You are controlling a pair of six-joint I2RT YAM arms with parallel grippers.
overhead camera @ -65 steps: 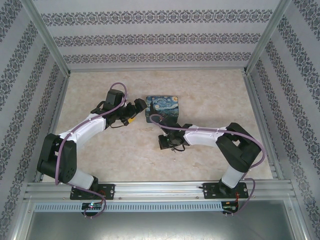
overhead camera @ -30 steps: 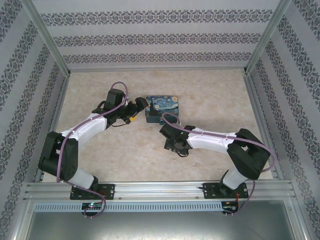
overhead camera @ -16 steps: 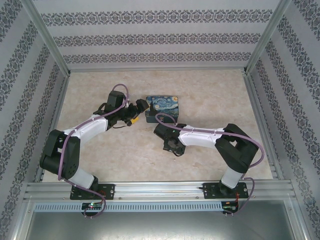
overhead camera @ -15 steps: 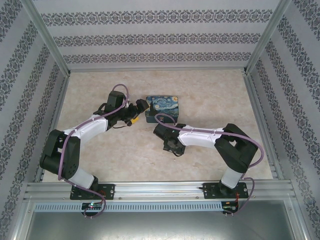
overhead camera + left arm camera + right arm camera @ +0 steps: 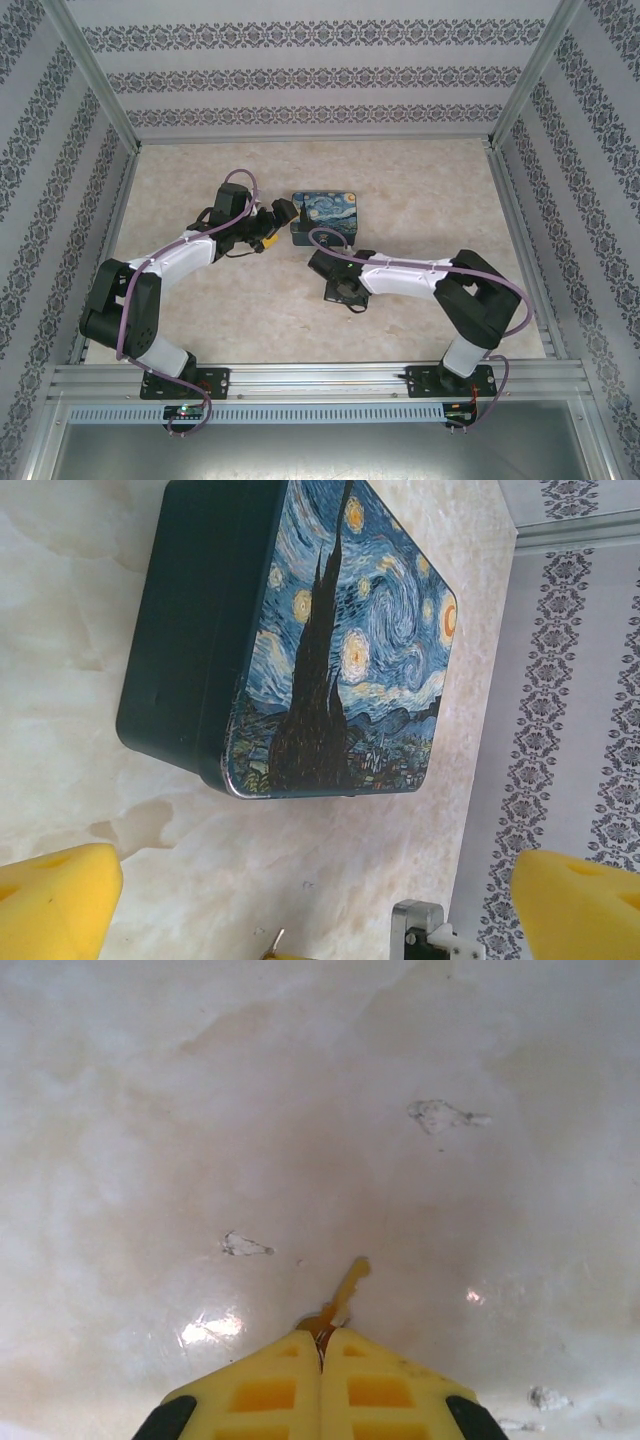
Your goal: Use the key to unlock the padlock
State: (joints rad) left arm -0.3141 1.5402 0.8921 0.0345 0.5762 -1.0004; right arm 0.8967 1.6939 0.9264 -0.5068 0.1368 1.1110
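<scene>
R gripper (image 5: 321, 1338), on the near side of the painted tin (image 5: 326, 214), points down at the marbled table (image 5: 420, 180). Its yellow fingers (image 5: 262, 1392) are pressed flat together w/ the key (image 5: 343, 1295) pinched at their tips. The key's blade pokes out past the tips, slanting up and to the right in the wrist view, low over the surface; can't tell if it touches. Seen from above, that gripper (image 5: 345, 291) sits toward the arm bases from the tin, apart from it. Just L of the tin, L gripper (image 5: 315, 910) faces the tin's dark side. Its yellow pads (image 5: 50, 900) are spread wide w/ nothing between them, and it isn't touching the tin. The tin lies flat on the table, its swirling night-sky lid facing up. Beyond the tin comes more tabletop, then the patterned back wall (image 5: 320, 80).
</scene>
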